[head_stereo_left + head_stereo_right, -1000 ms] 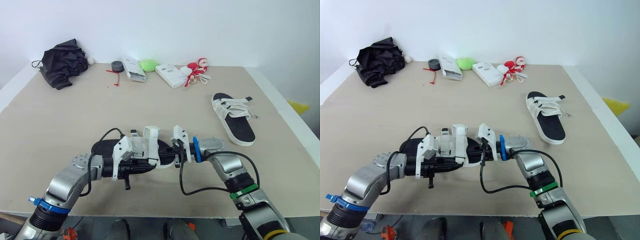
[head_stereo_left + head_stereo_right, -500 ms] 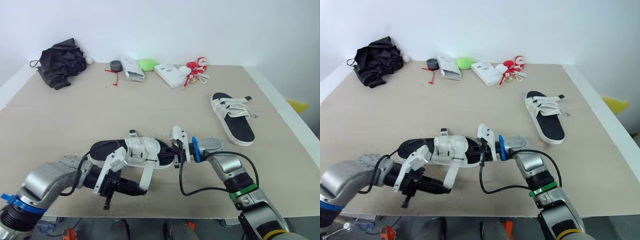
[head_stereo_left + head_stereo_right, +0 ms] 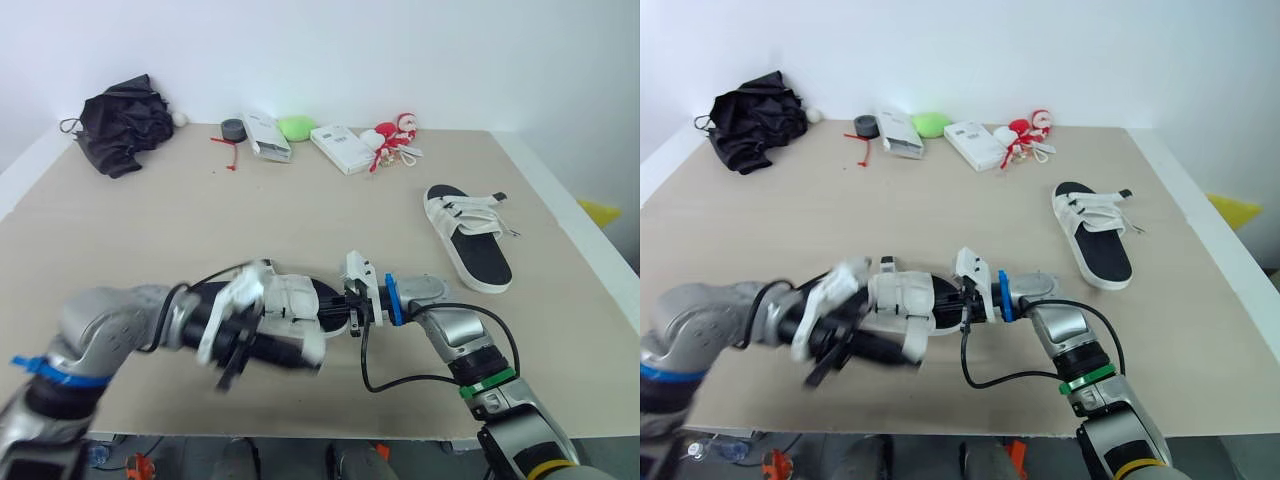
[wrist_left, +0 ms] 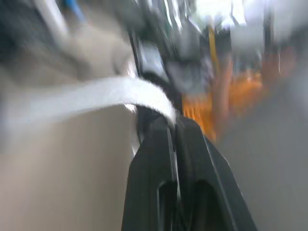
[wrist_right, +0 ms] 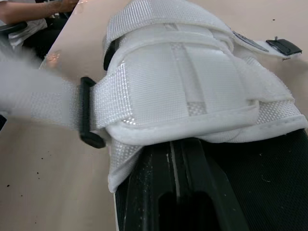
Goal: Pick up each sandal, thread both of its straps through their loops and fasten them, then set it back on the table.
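Observation:
A black-soled sandal [image 3: 300,305] with white straps lies near the table's front edge. My right gripper [image 3: 350,306] is shut and rests on top of the sole's end, seen close in the right wrist view, where the sole [image 5: 269,173] runs under the folded straps [image 5: 178,91] and a black loop [image 5: 86,113]. My left gripper [image 3: 240,345], blurred by motion, is between the sandal and the table's front edge. It is shut on the end of a white strap [image 4: 96,98], pinched between its fingertips [image 4: 161,130]. The second sandal [image 3: 467,238] lies at the right with its straps loose.
Along the back edge lie a black bundle of cloth [image 3: 125,120], a grey tape roll [image 3: 233,130], two white boxes [image 3: 266,138] [image 3: 341,150], a green object [image 3: 295,128] and a red-and-white toy [image 3: 393,138]. The table's front edge [image 3: 300,432] is close below the arms.
My left gripper first pulled the strap down toward the table's front edge, then moved a little to the right, still in front of the sandal. The right gripper and sandal stayed put.

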